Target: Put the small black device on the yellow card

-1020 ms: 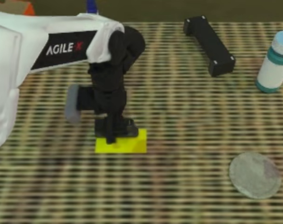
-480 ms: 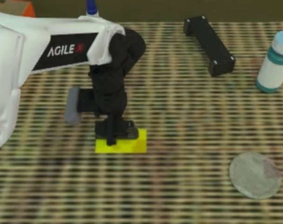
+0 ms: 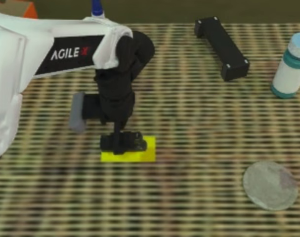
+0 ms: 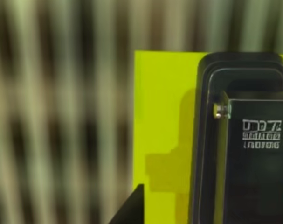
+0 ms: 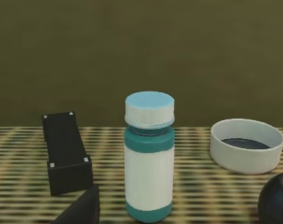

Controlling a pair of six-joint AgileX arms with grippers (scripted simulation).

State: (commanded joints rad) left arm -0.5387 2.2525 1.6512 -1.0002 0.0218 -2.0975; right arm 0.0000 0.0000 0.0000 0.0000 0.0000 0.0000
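One risk dominates: the small, slim black ridged device (image 3: 124, 142) sits at the flat yellow card's (image 3: 140, 156) far edge, let go by the left gripper (image 3: 121, 143); nudged carelessly, it could tip onto the woven bench (image 3: 199, 128). Right gripper's state: cannot tell.

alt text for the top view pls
The left gripper reaches down over the yellow card on a woven table, with the black device under it. A black bar, a bottle and a grey disc lie right.
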